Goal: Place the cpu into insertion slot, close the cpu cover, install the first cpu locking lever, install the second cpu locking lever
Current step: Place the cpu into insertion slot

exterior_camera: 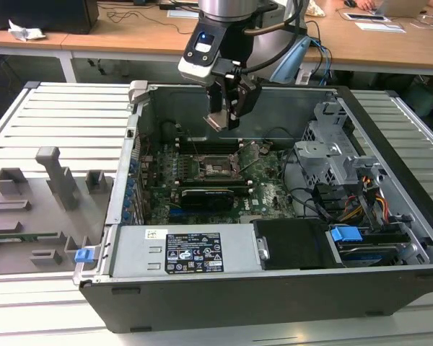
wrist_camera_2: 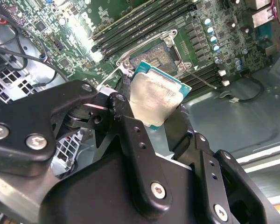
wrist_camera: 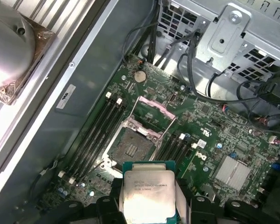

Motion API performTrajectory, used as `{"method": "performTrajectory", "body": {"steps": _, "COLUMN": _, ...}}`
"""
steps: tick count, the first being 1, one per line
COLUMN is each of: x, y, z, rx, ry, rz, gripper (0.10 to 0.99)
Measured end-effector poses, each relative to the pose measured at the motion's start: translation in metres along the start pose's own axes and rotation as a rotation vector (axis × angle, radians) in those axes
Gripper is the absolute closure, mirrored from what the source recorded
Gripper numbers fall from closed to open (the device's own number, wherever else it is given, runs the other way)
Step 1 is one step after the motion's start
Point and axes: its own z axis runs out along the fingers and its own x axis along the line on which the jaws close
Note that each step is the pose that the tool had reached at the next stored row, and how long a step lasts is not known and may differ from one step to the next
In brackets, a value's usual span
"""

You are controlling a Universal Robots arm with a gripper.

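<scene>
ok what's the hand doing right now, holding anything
Hand: shut on the cpu, held above the slot, not yet in it.

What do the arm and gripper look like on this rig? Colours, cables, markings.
Arm: silver-grey metal cylinder. On its wrist sits a white-and-black box with a small blue light. Black cables loop off the wrist. Gripper: matte black, with jointed linkage fingers fixed by silver screws.

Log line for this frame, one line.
end effector: shut on cpu | cpu: held above insertion slot, not seated | insertion slot: empty | cpu cover: open
</scene>
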Motion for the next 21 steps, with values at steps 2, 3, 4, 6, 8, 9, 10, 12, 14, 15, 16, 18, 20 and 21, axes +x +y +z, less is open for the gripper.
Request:
{"method": "performTrajectory", "body": {"steps": 2, "x": 0.0000, "y": 0.0000, "z": 0.0002, "rx": 0.000, "ry": -0.0010, "rz": 0.012, "gripper": 0.557}}
{"method": "performTrajectory", "body": {"steps": 3, "x": 0.0000, "y": 0.0000, "z": 0.0003, "rx": 0.000, "ry": -0.0015, "rz": 0.018, "gripper": 0.557}}
{"method": "performTrajectory", "body": {"steps": 4, "x": 0.0000, "y": 0.0000, "z": 0.0003, "rx": 0.000, "ry": -0.0021, "rz": 0.024, "gripper": 0.557}}
{"method": "performTrajectory", "body": {"steps": 6, "x": 0.0000, "y": 0.0000, "z": 0.0003, "rx": -0.001, "ry": -0.0031, "rz": 0.036, "gripper": 0.557}}
{"method": "performTrajectory", "body": {"steps": 8, "x": 0.0000, "y": 0.0000, "z": 0.0005, "rx": -0.001, "ry": -0.0045, "rz": 0.052, "gripper": 0.557}}
{"method": "performTrajectory", "body": {"steps": 9, "x": 0.0000, "y": 0.0000, "z": 0.0007, "rx": -0.001, "ry": -0.0048, "rz": 0.056, "gripper": 0.557}}
{"method": "performTrajectory", "body": {"steps": 10, "x": 0.0000, "y": 0.0000, "z": 0.0009, "rx": -0.001, "ry": -0.0052, "rz": 0.060, "gripper": 0.557}}
{"method": "performTrajectory", "body": {"steps": 12, "x": 0.0000, "y": -0.0001, "z": 0.0016, "rx": -0.001, "ry": -0.0057, "rz": 0.064, "gripper": 0.557}}
{"method": "performTrajectory", "body": {"steps": 14, "x": 0.0001, "y": -0.0004, "z": 0.0026, "rx": -0.001, "ry": -0.0057, "rz": 0.066, "gripper": 0.557}}
{"method": "performTrajectory", "body": {"steps": 15, "x": 0.0001, "y": -0.0005, "z": 0.0031, "rx": -0.001, "ry": -0.0057, "rz": 0.065, "gripper": 0.557}}
{"method": "performTrajectory", "body": {"steps": 16, "x": 0.0001, "y": -0.0006, "z": 0.0038, "rx": -0.001, "ry": -0.0057, "rz": 0.065, "gripper": 0.557}}
{"method": "performTrajectory", "body": {"steps": 18, "x": 0.0001, "y": -0.0007, "z": 0.0055, "rx": -0.001, "ry": -0.0058, "rz": 0.065, "gripper": 0.557}}
{"method": "performTrajectory", "body": {"steps": 20, "x": 0.0000, "y": -0.0009, "z": 0.0073, "rx": -0.001, "ry": -0.0061, "rz": 0.071, "gripper": 0.557}}
{"method": "performTrajectory", "body": {"steps": 21, "x": 0.0000, "y": -0.0010, "z": 0.0080, "rx": -0.001, "ry": -0.0069, "rz": 0.080, "gripper": 0.557}}
